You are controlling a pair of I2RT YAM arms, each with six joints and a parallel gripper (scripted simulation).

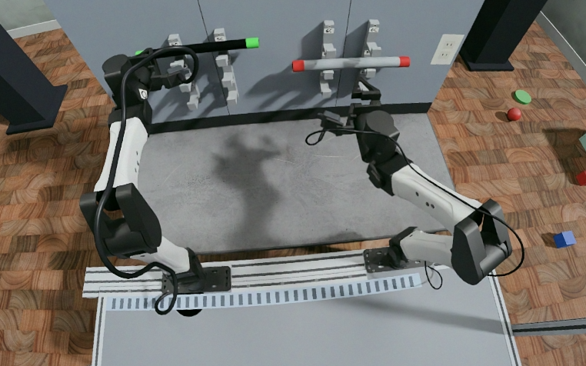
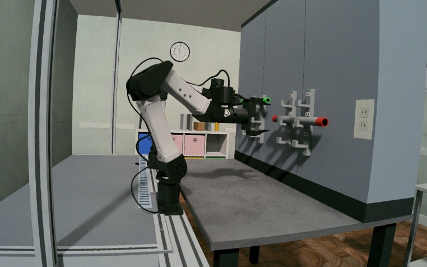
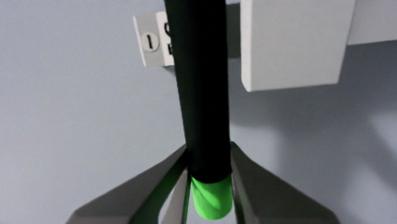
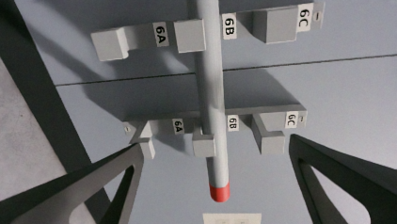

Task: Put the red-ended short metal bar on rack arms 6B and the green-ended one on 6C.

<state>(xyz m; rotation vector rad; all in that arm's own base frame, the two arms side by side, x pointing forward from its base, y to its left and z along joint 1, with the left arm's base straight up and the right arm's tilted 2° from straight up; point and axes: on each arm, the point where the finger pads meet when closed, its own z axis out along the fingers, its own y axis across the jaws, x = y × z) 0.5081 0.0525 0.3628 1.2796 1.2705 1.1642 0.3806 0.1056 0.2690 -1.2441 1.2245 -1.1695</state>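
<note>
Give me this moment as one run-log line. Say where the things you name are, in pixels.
red-ended bar (image 1: 351, 63) (image 2: 312, 121) (image 4: 214, 89): resting on 6B arms (image 4: 189, 37) | green-ended bar (image 1: 222, 45) (image 2: 267, 100) (image 3: 204, 104): in left claw (image 1: 149, 52) (image 3: 209, 157), away from 6C | right claw (image 1: 364, 87) (image 2: 261, 115) (image 4: 216, 140): open, empty

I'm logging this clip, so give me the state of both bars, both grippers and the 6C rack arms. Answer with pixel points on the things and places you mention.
Green-ended black bar (image 1: 220, 45) (image 2: 267, 100) (image 3: 204, 104): held near one end
Red-ended gray bar (image 1: 351, 63) (image 2: 309, 120) (image 4: 214, 94): lying across the 6B arms
Left gripper (image 1: 147, 53) (image 3: 210, 150): shut on the green-ended bar
Right gripper (image 1: 363, 86) (image 2: 258, 115) (image 4: 216, 151): open, holding nothing
6C rack arms (image 1: 328, 51) (image 2: 302, 104) (image 4: 273, 142): no bar on them
</note>
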